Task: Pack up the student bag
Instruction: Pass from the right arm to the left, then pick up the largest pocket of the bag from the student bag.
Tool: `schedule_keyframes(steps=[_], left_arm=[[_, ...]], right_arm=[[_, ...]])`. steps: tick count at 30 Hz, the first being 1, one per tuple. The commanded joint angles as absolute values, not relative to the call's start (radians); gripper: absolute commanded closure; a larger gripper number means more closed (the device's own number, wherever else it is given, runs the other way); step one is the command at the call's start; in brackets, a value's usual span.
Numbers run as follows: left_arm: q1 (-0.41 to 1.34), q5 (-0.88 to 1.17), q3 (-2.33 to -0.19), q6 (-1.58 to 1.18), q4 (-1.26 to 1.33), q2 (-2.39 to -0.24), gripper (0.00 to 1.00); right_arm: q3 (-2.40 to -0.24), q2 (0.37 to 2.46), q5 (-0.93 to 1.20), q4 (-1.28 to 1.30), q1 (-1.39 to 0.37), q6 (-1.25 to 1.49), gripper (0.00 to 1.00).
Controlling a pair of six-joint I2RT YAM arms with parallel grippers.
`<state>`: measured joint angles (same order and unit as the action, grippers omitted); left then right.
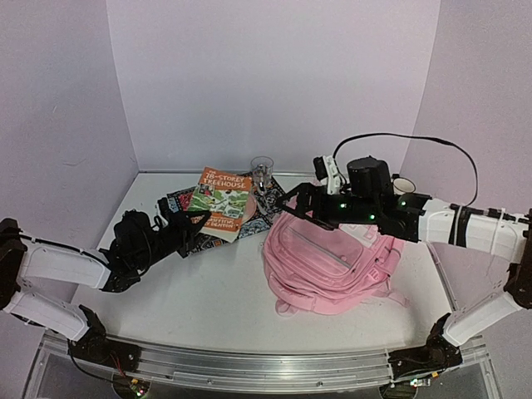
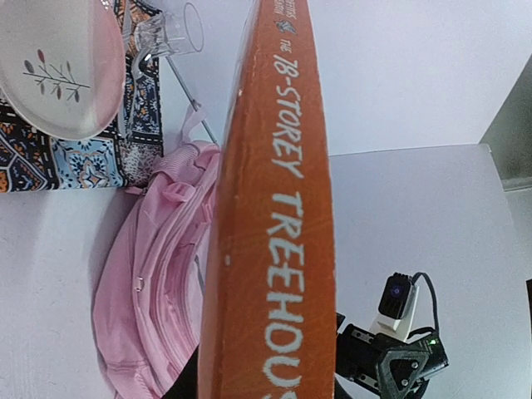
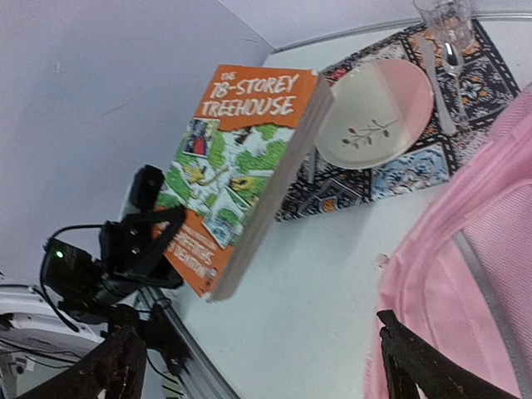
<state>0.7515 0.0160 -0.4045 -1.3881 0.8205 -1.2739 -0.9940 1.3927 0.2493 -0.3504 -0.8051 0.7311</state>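
Student bag (image 1: 332, 266) hides its inside — left jaws clamp the book (image 1: 220, 199) outside it, right jaws apparently spread wide.

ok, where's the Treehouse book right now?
Top view, left of centre: the 78-Storey Treehouse book is held in the air by the left gripper, beside the patterned placemat and left of the pink backpack.

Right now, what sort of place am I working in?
Probably a staged robot test booth: plain pale walls box in the white table, a silver metal rail edges it, and the patterned placemat and soft pink fabric backpack look like props.
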Motion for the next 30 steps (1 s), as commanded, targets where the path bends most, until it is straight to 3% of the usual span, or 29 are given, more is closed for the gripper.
schedule_keyframes(steps=[1,8,21,30], left_arm=[[0.713,0.139,-0.423,-1.356,0.834,-1.228,1.0],[0.66,0.194,-0.433,-1.303,0.696,-1.181,1.0],[0.514,0.353,-0.434,-1.272,0.584,-1.168,1.0],[0.502,0.403,-0.466,-1.231,0.559,-1.211,1.0]], right_arm=[[-1.044,1.34,0.274,-0.074,-0.797,0.496,0.02],[-1.103,1.39,0.116,0.258,-0.806,0.252,0.03],[-1.263,1.641,-0.079,0.452,-0.991,0.116,0.11],[-1.313,1.751,-0.128,0.494,-1.025,0.082,0.3]])
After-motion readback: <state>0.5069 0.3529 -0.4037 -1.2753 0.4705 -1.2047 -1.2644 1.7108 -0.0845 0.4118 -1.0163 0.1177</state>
